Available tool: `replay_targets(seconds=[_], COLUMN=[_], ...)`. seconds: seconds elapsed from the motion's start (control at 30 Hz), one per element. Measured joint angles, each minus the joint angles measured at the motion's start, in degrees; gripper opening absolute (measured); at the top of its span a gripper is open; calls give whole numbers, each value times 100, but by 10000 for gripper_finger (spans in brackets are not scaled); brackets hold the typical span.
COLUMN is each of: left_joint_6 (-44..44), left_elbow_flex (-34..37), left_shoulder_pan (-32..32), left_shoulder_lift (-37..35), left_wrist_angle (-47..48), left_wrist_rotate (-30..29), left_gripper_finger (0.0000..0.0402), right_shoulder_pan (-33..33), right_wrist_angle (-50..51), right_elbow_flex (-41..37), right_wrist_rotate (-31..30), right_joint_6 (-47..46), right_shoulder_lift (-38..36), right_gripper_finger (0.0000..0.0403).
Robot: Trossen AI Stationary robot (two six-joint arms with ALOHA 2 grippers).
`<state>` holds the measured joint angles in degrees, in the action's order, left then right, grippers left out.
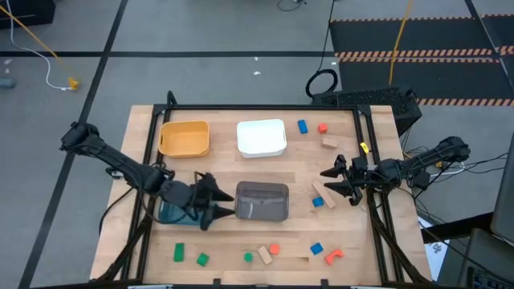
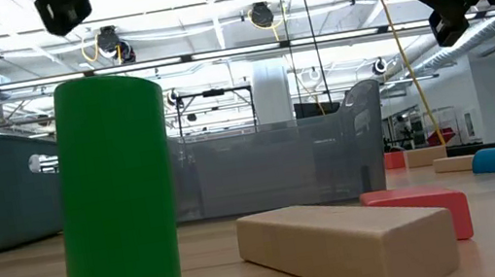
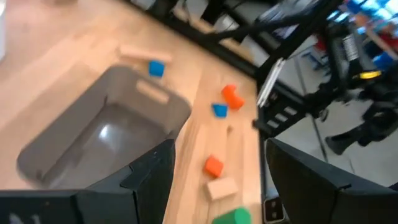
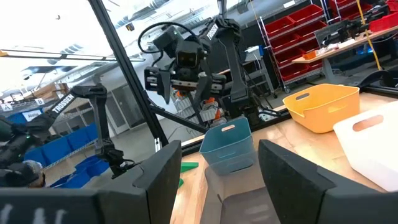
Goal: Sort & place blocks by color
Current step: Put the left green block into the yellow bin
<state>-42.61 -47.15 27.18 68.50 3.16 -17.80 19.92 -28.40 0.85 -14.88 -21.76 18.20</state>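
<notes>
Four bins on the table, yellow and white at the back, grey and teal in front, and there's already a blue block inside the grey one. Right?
Not quite. The grey bin is empty; the high view and left wrist view show only bare floor inside. The nearest blue block lies on the table beside it. The yellow bin, white bin and teal bin sit as you say.

The dark left arm reaches in from the table's left edge, and its black two-finger left gripper point(image 1: 227, 207) hangs in the air with fingers spread apart, holding nothing. The dark right arm enters from the right; its black right gripper point(image 1: 329, 181) is likewise parted and empty.
</notes>
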Motion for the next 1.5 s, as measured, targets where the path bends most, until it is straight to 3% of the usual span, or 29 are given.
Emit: replay_targets(seconds=[0.27,0.77,1.1,1.27,1.5], left_joint_6=[-2407,-5623,-7850,-8653,-9242], left_elbow_flex=[0,1,1,4,6], left_shoulder_pan=[457,1977,2710,2857,2943], left_shoulder_lift=[279,935,1041,1236,1778], left_wrist_angle=[473,336,1604,2248,2172], left_wrist_rotate=[462,494,694,1008,1794], left_gripper_finger=[250,250,250,250,250], right_shoulder_pan=[1,0,2,2,1], right_wrist_angle=[0,0,-2,-2,-2], right_elbow_flex=[1,1,1,1,0], right_wrist_rotate=[-1,-1,-1,-1,-1], right_joint_6=[0,0,0,0,0], right_shoulder_lift=[0,0,-2,0,-1], right_gripper_finger=[208,208,208,208,208])
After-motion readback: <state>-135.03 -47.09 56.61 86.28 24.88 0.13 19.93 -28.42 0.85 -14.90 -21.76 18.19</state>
